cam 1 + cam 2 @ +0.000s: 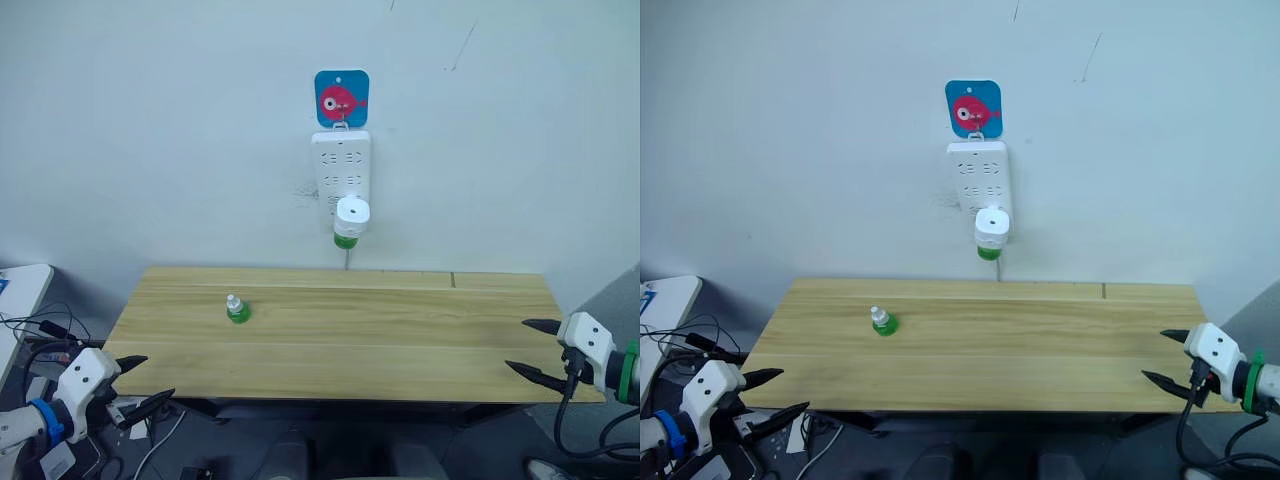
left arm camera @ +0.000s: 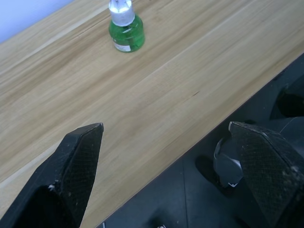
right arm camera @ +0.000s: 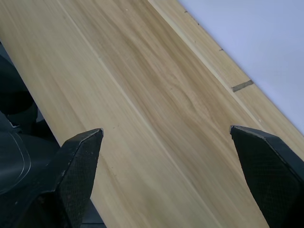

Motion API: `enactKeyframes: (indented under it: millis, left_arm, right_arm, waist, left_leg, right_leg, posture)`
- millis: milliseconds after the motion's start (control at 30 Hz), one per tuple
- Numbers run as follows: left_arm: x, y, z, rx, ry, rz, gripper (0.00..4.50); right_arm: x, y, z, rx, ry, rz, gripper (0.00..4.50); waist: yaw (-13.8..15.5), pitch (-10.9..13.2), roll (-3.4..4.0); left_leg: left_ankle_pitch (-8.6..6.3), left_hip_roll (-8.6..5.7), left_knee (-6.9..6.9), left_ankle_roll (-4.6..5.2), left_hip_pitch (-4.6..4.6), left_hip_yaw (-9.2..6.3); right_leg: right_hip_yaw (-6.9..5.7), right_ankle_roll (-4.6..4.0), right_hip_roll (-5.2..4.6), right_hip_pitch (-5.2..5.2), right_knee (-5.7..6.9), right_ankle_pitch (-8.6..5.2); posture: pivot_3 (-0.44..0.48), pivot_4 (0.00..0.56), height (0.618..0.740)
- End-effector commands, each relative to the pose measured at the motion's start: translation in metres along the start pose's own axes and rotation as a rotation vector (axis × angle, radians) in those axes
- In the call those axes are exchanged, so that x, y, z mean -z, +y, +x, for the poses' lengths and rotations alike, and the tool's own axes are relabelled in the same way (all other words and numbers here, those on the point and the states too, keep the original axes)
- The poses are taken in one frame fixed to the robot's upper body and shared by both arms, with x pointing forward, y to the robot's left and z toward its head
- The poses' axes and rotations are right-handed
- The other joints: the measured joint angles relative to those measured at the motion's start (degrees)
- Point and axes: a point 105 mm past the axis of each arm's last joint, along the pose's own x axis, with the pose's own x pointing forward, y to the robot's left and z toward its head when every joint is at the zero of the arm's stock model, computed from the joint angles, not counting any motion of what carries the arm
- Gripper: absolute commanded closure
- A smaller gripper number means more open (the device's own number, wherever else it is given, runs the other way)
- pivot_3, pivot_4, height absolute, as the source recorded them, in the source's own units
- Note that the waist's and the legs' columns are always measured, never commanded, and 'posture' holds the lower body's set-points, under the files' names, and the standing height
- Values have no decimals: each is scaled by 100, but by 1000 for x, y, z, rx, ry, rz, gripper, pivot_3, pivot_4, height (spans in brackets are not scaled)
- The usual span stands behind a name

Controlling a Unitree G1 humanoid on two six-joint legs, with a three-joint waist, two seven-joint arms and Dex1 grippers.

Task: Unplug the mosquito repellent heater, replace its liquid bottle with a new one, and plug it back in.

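Two grippers, left [image 1: 140,381] at lower left and right [image 1: 536,349] at lower right, hold their fingers wide and empty. The mosquito repellent heater [image 1: 351,215] sits plugged into the power strip [image 1: 341,165] at upper centre, long axis vertical, green bottle downward. The unplugging step likely calls for a straight pull off the wall. The new bottle [image 1: 237,309] stands upright on the counter [image 1: 400,330].
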Motion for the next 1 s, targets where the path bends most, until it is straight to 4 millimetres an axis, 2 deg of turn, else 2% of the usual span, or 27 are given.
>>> enactKeyframes:
  millis: [33, 100, 200, 233, 300, 400, 500, 633, 700, 733, 767, 833, 1000]
  left_arm:
    - [-8, 7, -4, -5, -11, 33, 0]
    - [-14, 7, -2, 8, -30, 27, 0]
    - [-39, 5, 7, 40, -95, 33, 0]
    - [-57, 4, 14, 61, -136, 44, 0]
    - [-79, 2, 23, 90, -177, 55, 0]
    - [-122, -1, 40, 128, -277, 31, 0]
    - [-145, -3, 46, 162, -316, 9, 0]
    - [-195, -4, 62, 216, -428, -11, 0]
    - [-211, -3, 68, 242, -471, -37, 0]
    - [-217, -3, 72, 250, -480, -36, 380]
    - [-220, -3, 75, 255, -483, -34, 532]
    - [-224, -2, 82, 257, -477, -25, 1140]
    - [-250, 5, 106, 256, -531, -10, 1140]
  right_arm:
    - [-10, -2, -2, 1, -21, -34, 31]
    - [-14, 0, -2, -9, -31, -36, 31]
    - [-29, 3, -1, -21, -76, -42, 31]
    - [-44, 4, 1, -27, -115, -52, 31]
    - [-64, 8, 3, -37, -168, -63, 31]
    - [-108, 17, 5, -55, -288, -55, 31]
    - [-135, 25, 4, -72, -347, -26, 31]
    - [-174, 33, -2, -48, -456, 2, 31]
    - [-184, 34, -4, -24, -484, 20, 31]
    - [-187, 34, -5, -13, -493, 28, 0]
    - [-189, 34, -5, -5, -497, 34, 0]
    - [-192, 35, -6, 9, -500, 40, 0]
    - [-203, 33, -5, 90, -499, 32, 0]
  waist:
    - [-1, 1, -1]
    - [-1, 2, -1]
    - [-5, 13, -3]
    - [-5, 16, -3]
    - [-6, 43, 3]
    - [-8, 50, 10]
    - [-47, 53, 7]
    - [-132, 89, -20]
    - [-159, 99, -33]
    - [-177, 108, -43]
    - [-202, 117, -50]
    - [-288, 131, -56]
    - [-363, 204, -68]
  left_leg:
    - [0, 2, 0, 0, 0, 0]
    - [0, 5, 0, -1, 0, 2]
    - [-1, 8, 0, -1, 0, 2]
    - [-1, 10, 1, -1, -1, 2]
    - [-1, 12, 3, -1, -2, 3]
    - [1, 41, 10, -3, -11, 32]
    - [1, 42, 9, -4, -21, 34]
    - [-10, 39, 7, -17, -29, 33]
    - [-9, 38, 10, -17, -32, 31]
    - [-9, 37, 11, -17, -30, 31]
    - [-9, 35, 11, -17, -30, 32]
    - [-9, 33, 11, -17, -29, 37]
    - [-7, 36, 19, -17, -29, 38]
  right_leg:
    - [-2, 0, 0, 0, 0, 0]
    - [-6, 0, 0, -2, 0, 0]
    - [-11, 0, 0, -2, 2, 0]
    - [-12, 1, 0, -2, 3, 1]
    - [-14, 4, 0, -1, 4, 3]
    - [-28, 10, 0, -3, 5, 5]
    - [-34, 43, 0, -11, 5, 25]
    - [-37, 46, 3, -15, 4, 27]
    - [-39, 49, 7, -16, 4, 28]
    - [-39, 51, 7, -11, 4, 29]
    - [-37, 53, 8, -11, 4, 29]
    - [-30, 56, 10, -10, 3, 30]
    - [-25, 62, 19, -12, 4, 30]
  posture:
    - [55, 100, 740]
    - [51, 102, 740]
    - [45, 106, 740]
    - [27, 113, 740]
    - [8, 117, 740]
    - [-21, 120, 740]
    - [-53, 124, 740]
    - [-103, 132, 740]
    - [-127, 137, 740]
    - [-140, 140, 740]
    - [-140, 140, 740]
    - [-159, 145, 740]
    - [-210, 162, 740]
